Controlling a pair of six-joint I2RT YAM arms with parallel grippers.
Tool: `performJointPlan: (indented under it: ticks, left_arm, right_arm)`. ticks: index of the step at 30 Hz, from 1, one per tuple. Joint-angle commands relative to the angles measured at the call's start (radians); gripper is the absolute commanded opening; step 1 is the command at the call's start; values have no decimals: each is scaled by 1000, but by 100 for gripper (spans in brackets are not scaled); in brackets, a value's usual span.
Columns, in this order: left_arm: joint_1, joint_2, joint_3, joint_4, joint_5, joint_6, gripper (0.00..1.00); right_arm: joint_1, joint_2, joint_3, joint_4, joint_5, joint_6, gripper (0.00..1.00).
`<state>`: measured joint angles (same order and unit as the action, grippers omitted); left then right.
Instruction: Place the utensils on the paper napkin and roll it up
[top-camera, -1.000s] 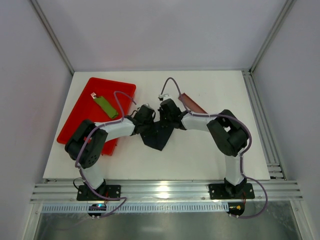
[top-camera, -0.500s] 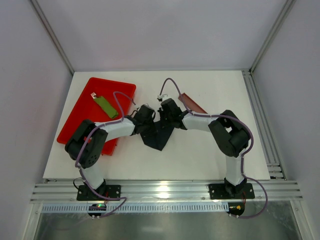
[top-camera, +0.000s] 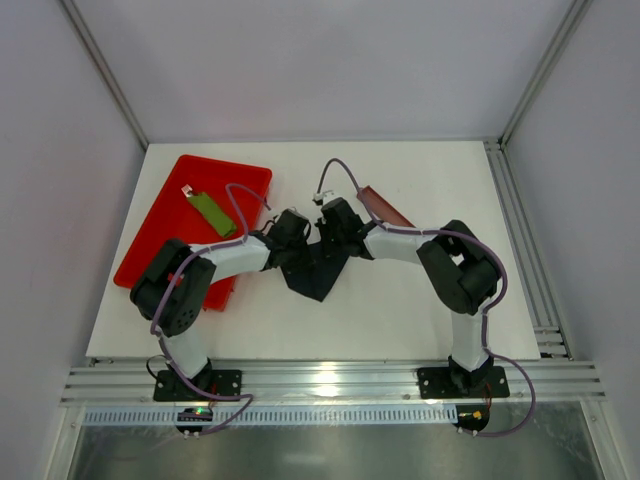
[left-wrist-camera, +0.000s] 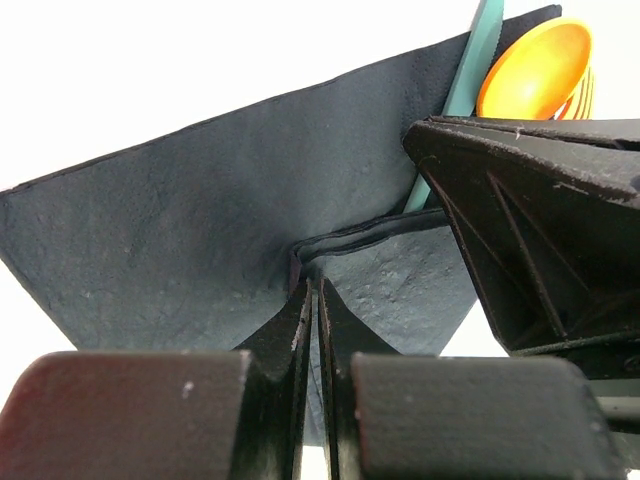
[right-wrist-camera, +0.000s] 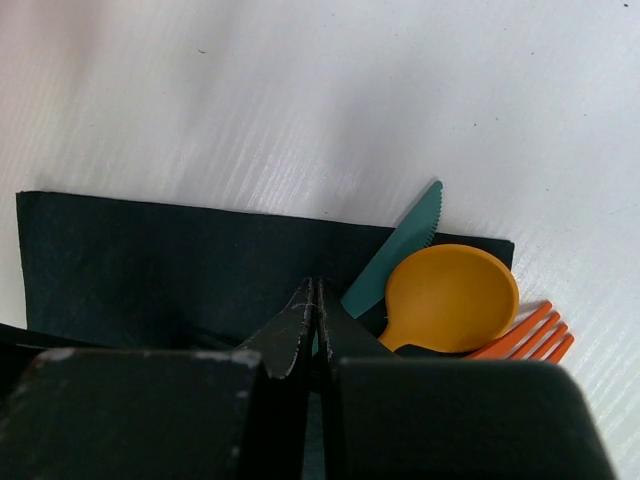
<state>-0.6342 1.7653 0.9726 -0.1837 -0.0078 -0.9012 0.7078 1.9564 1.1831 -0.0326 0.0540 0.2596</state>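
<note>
A raised fold of the paper napkin (left-wrist-camera: 180, 230) is pinched between the left fingers (left-wrist-camera: 292, 335), and the right fingers (right-wrist-camera: 295, 335), pressed together, appear to hold the same fold. The utensils (right-wrist-camera: 450, 295) are seen just beyond the right pair, slanting away rightward; bare surface (right-wrist-camera: 300, 100) lies ahead

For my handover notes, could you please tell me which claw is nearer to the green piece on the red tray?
Left. The left claw is just right of the green piece; the right claw lies farther right, beyond the left one.
</note>
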Motion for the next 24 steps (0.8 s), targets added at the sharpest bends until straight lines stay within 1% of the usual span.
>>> performJointPlan:
  ticks: [1,16,24]
  left_arm:
    - [4,69,-26,-103,-55,8,3]
    - [4,72,-25,-115,-63,7,3]
    - [4,72,-22,-125,-69,8,3]
  right_arm:
    - [9,-53,0,-49,23,-39,4]
    - [7,-77,-5,-64,4,-60,4]
    - [9,-73,9,-111,20,-63,4]
